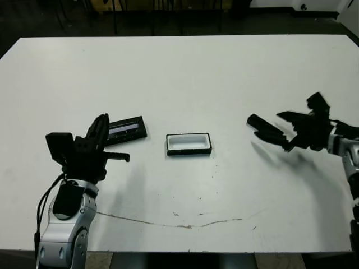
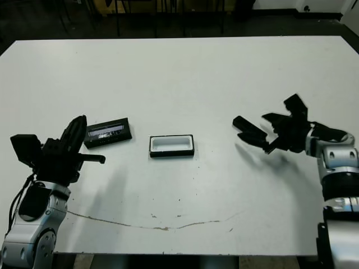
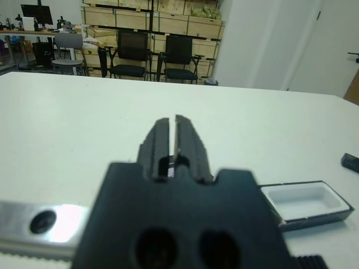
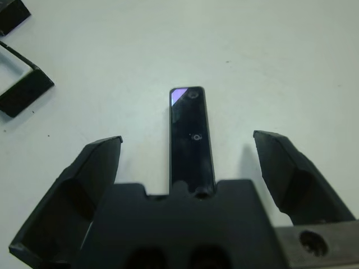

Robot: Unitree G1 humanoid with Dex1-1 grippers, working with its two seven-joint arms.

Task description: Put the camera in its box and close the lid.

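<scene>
The camera (image 4: 191,137) lies flat on the desk (image 1: 185,78) toward its right edge, between the spread-wide fingers of the right claw (image 4: 188,168), untouched. The box (image 1: 189,144) sits mid-desk; the left claw (image 3: 172,140) is pinched narrow near the lid (image 1: 127,130).

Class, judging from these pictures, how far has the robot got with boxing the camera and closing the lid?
Nothing is finished. The box sits open and empty; the lid lies flat beside it. In hand: the right gripper, open, straddles the camera, which lies on the table. The left gripper is shut on nothing. Left: grasp, place, close.
</scene>
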